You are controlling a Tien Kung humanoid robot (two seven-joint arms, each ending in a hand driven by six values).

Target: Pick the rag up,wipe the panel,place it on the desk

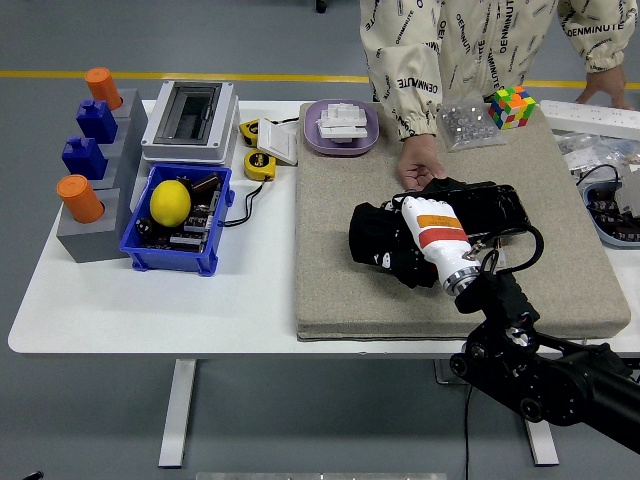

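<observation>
1. The robot's right hand (405, 240), white-backed with an orange stripe and black fingers, reaches in from the lower right on its black arm (540, 365) and lies palm down over the grey felt mat (340, 290).
2. Its fingers are curled down onto a black cloth rag (368, 235), which is bunched under and to the left of the hand; the hand grips or presses the rag against the mat.
3. Just right of the hand lies a flat black glossy panel (495, 205) on the mat, its left end partly covered by the hand and the rag.
4. A person's hand (418, 165), coming from a cream printed sleeve (400, 90) at the far side, rests on the mat touching the panel's far left corner.
5. At the mat's far edge stand a purple round tray with white blocks (341, 128), a clear bag of small metal parts (468, 122), and a multicoloured puzzle cube (511, 106).
6. Left of the mat, on the white table (150, 310), sit two yellow tape measures (259, 163), a grey-white box with a dark window (190, 120), and a blue bin holding a yellow lemon (170, 202).
7. At the far left is a grey stepped block with orange and blue pegs (85, 170).
</observation>
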